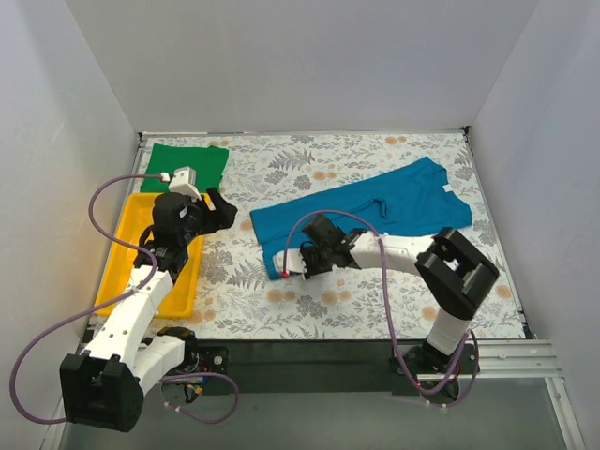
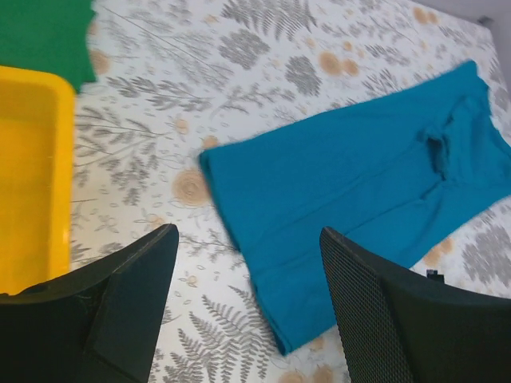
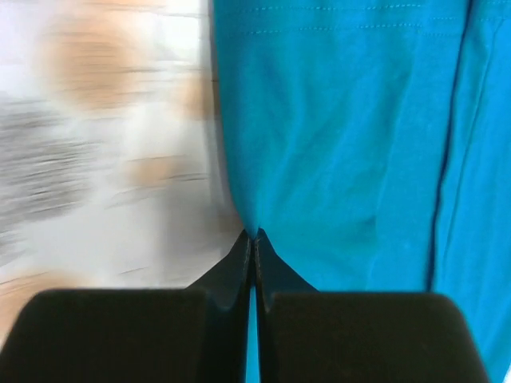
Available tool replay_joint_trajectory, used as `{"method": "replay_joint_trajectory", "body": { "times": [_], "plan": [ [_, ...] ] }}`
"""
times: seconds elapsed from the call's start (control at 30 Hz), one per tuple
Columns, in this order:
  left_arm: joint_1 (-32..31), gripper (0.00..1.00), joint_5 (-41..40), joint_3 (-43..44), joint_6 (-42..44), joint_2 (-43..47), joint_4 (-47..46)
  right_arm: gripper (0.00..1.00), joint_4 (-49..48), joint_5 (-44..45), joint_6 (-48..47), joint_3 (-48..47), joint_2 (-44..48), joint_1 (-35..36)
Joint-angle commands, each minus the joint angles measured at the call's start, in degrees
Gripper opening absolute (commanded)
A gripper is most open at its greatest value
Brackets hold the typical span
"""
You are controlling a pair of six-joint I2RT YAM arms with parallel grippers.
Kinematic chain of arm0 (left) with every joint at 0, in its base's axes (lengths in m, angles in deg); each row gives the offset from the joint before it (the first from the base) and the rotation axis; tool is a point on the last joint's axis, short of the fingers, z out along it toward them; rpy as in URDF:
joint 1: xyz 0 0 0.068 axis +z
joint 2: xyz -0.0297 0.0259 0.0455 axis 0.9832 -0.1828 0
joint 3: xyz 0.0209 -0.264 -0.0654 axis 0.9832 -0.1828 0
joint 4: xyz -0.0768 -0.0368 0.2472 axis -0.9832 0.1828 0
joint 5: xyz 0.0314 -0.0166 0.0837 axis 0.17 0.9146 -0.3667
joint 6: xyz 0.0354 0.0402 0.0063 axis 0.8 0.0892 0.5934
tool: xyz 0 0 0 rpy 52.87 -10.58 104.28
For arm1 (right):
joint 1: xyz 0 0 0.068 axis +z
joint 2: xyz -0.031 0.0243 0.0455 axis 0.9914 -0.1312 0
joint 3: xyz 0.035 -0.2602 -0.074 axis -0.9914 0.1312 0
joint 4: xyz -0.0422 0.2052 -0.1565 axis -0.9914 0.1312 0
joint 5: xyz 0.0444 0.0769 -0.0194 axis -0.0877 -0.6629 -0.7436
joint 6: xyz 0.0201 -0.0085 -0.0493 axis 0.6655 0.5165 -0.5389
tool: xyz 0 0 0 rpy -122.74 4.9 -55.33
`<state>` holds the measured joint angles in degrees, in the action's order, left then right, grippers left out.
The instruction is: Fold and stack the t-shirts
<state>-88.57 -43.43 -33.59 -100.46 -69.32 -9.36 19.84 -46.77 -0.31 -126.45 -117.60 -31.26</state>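
Jaws of your right gripper [image 3: 254,243] pinch the hem edge of the teal-blue t-shirt [image 1: 375,211], flat on the table [image 1: 281,314]; left gripper [image 2: 247,303] hangs spread, empty. Light, limp cotton will likely sag: grip at hem corners

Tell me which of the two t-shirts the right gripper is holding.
The teal-blue t-shirt, spread mid-table: the right gripper is shut on its edge. The green t-shirt lies in the far left corner, beyond the yellow tray, untouched.

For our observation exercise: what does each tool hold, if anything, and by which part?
Right tool pinches the teal-blue t-shirt by its edge, near a corner; left tool holds nothing.
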Motion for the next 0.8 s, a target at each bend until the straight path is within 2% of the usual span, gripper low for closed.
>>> {"method": "replay_joint_trajectory", "body": {
  "times": [0.0,0.03,0.1,0.17,0.23,0.3,0.33,0.37,0.43,0.47,0.53,0.57,0.63,0.67,0.77],
  "plan": [
    [0.14,0.71,13.96,2.45,0.84,-4.15,-4.96,0.01,6.03,-6.92,-4.26,6.89,7.79,4.16],
    [0.14,0.70,15.72,3.77,0.31,-5.56,-5.58,0.01,7.17,-8.05,-4.35,8.04,9.02,4.69],
    [0.05,0.70,22.90,8.32,-0.83,-11.95,-7.16,0.19,10.07,-8.33,-4.09,10.42,12.80,5.75],
    [-0.82,0.70,26.62,11.50,-1.80,-17.33,-7.34,0.43,11.74,-6.23,-2.08,10.08,16.91,5.41],
    [-2.23,0.70,30.40,16.14,-2.07,-25.24,-7.34,0.56,15.95,-6.82,-1.11,8.42,20.18,3.48],
    [-4.25,0.70,31.20,19.24,-1.72,-32.77,-7.34,0.78,20.42,-9.72,-1.10,5.86,24.66,-3.45],
    [-4.95,0.70,31.81,22.56,-1.45,-35.43,-7.25,0.84,21.15,-11.04,-1.45,5.68,26.07,-6.26],
    [-6.26,0.69,32.43,24.33,-1.54,-37.98,-6.99,0.92,21.33,-11.05,-1.45,6.03,29.30,-12.03],
    [-7.33,0.68,34.79,30.54,-1.45,-45.63,-6.38,0.95,18.98,-11.05,0.90,8.48,32.22,-18.21],
    [-8.64,0.67,35.07,32.68,-1.36,-48.35,-5.33,0.98,16.35,-10.62,3.27,9.97,34.93,-24.77],
    [-10.22,0.66,35.95,37.60,-0.05,-56.00,-3.84,0.98,9.68,-10.17,11.24,14.54,36.89,-31.56],
    [-11.62,0.66,35.86,42.75,0.39,-58.63,-1.91,0.98,7.99,-11.22,14.16,15.51,38.20,-38.47],
    [-12.86,0.65,36.39,47.88,1.53,-66.28,0.73,0.98,5.70,-17.07,21.18,17.45,38.82,-45.19],
    [-14.00,0.64,36.74,53.38,2.93,-68.57,3.53,0.98,5.51,-19.47,22.79,17.63,38.91,-50.36],
    [-15.94,0.63,35.35,60.27,5.31,-76.22,8.54,0.98,4.81,-26.42,28.25,18.60,38.22,-57.15]
  ]
}}
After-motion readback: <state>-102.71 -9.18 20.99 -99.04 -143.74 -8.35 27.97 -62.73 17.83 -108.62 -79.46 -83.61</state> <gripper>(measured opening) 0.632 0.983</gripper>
